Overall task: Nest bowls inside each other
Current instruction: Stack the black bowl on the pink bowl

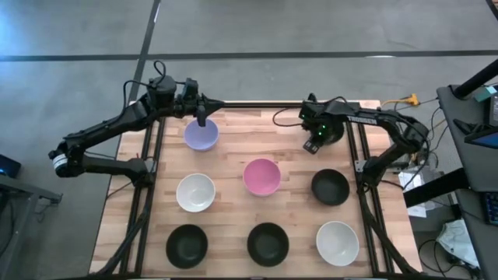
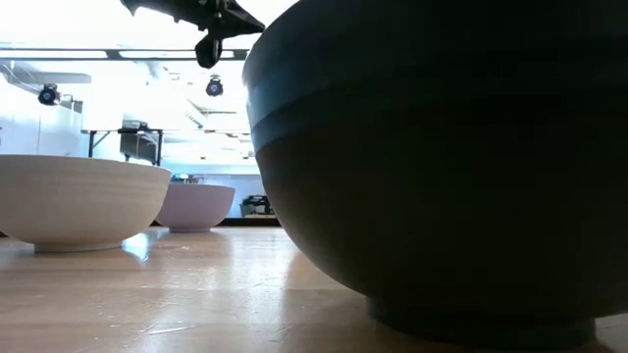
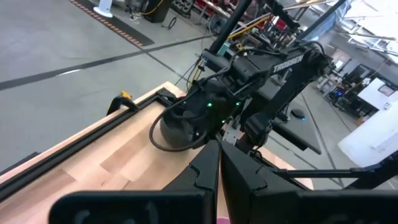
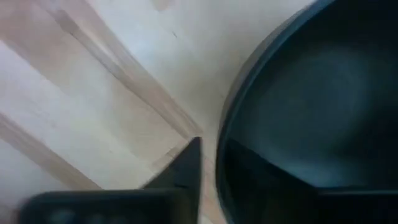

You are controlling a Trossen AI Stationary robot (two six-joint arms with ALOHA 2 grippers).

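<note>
Eight bowls show in the high view. A lavender bowl stands at the far left, a pink bowl in the middle, and white bowls at mid left and near right. Black bowls sit on the table. One more black bowl lies under my right gripper, which is shut on its rim. My left gripper is shut and hangs above the lavender bowl's far rim; in the low view the left gripper is well above the lavender bowl. My right gripper pinches the far-right black bowl's rim, one finger outside the wall and the other finger inside the hollow. It comes from above, pointing down. Whether the bowl rests on the table cannot be told.
The wooden table has dark rails along its left and right edges. In the low view a black bowl fills the near right and a white bowl stands at the left. Bare wood lies between the bowl rows.
</note>
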